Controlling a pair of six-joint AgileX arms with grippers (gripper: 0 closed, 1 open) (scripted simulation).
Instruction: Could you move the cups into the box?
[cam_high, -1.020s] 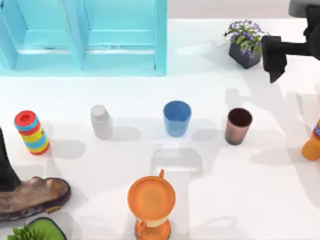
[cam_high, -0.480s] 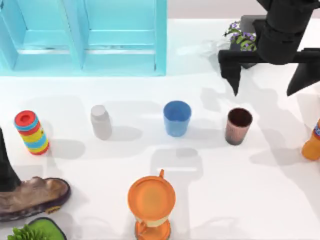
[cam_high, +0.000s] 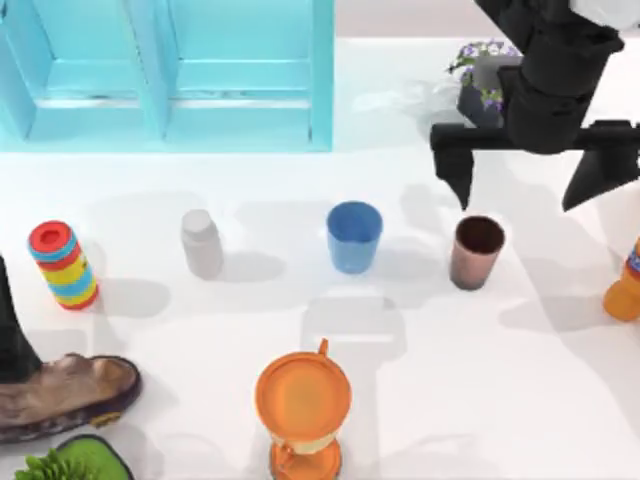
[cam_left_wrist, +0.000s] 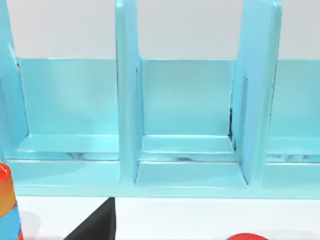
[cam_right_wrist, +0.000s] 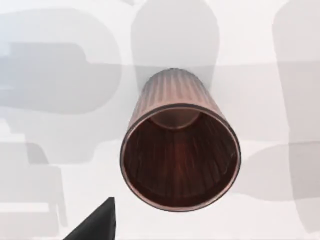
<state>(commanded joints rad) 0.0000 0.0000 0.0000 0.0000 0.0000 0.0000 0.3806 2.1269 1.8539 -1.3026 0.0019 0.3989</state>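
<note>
since half a second ago your right gripper has slid a little down and left, and it now hangs just behind the brownish-pink cup. you can see its two fingers spread wide, one finger left of the cup and the other out past its right side, holding nothing and touching nothing. from the top, that cup stands upright on the white table, right of the blue cup, and both are well in front of the light blue box at the back left. your right wrist view adds the cup's dark maroon inside. your left wrist view faces the box's compartments. your left arm stays parked at the left edge.
</note>
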